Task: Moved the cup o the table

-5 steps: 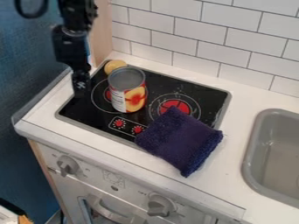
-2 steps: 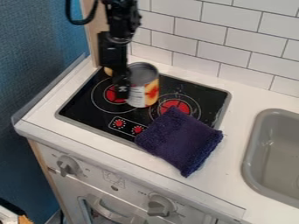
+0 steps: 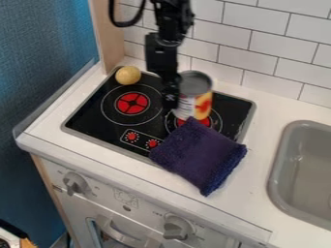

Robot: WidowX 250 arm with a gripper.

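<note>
the tabletop (image 3: 259, 169) bears a black stove (image 3: 90, 116) and grey sink (image 3: 277, 175). a purple cloth (image 3: 199, 154) overlaps the stove's front edge. the hand (image 3: 170, 101) hangs by the can (image 3: 196, 100); apart or clamped, i can't tell. the can is upright at the right burner (image 3: 206, 122), a yellow ball (image 3: 128, 75) behind the left burner (image 3: 132, 102).

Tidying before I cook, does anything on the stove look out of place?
Yes: the dark blue cloth lies askew across the front edge of the stovetop, one corner over the right burner, odd for fabric. The round yellow object behind the left burner seems misplaced.
</note>
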